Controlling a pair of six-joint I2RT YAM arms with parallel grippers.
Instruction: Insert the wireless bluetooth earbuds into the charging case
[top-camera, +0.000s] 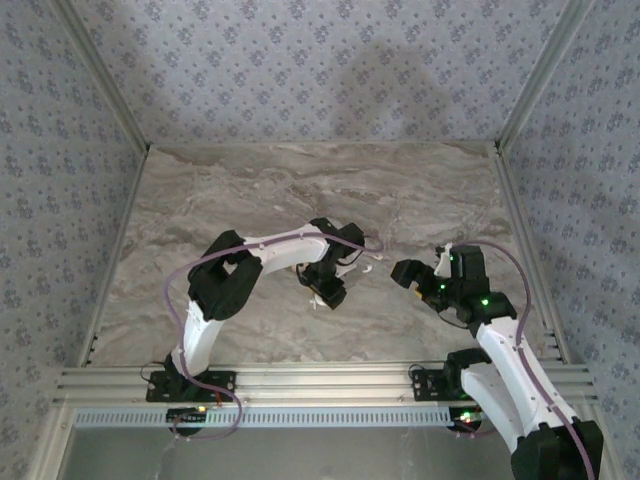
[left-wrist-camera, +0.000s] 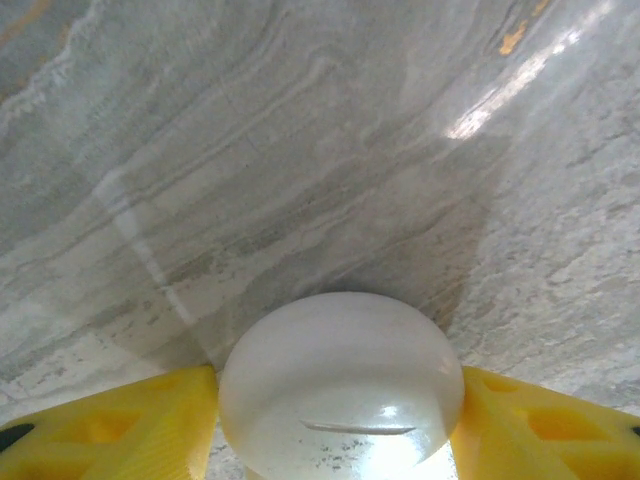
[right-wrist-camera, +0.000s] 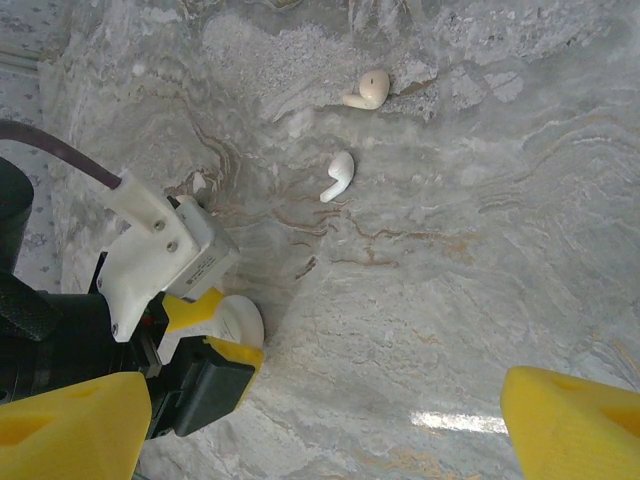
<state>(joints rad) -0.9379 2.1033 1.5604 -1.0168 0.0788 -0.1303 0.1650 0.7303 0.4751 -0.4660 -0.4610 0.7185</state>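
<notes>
The charging case (left-wrist-camera: 340, 375), a pale rounded shell with a thin seam line, sits between the yellow fingers (left-wrist-camera: 110, 430) of my left gripper (left-wrist-camera: 340, 400), which is shut on it just above the marble. From the right wrist view the case (right-wrist-camera: 238, 320) shows as a white disc in those fingers. Two white earbuds lie on the table beyond it, one (right-wrist-camera: 366, 90) farther and one (right-wrist-camera: 338, 176) nearer. My right gripper (right-wrist-camera: 320, 420) hangs open over bare marble with nothing between its fingers. From above, the left gripper (top-camera: 328, 290) and the right gripper (top-camera: 405, 272) face each other, the earbuds (top-camera: 370, 262) between them.
The marble tabletop (top-camera: 300, 190) is walled by patterned panels at the back and both sides. An aluminium rail (top-camera: 320, 380) runs along the near edge by the arm bases. A purple cable (top-camera: 175, 300) loops off the left arm.
</notes>
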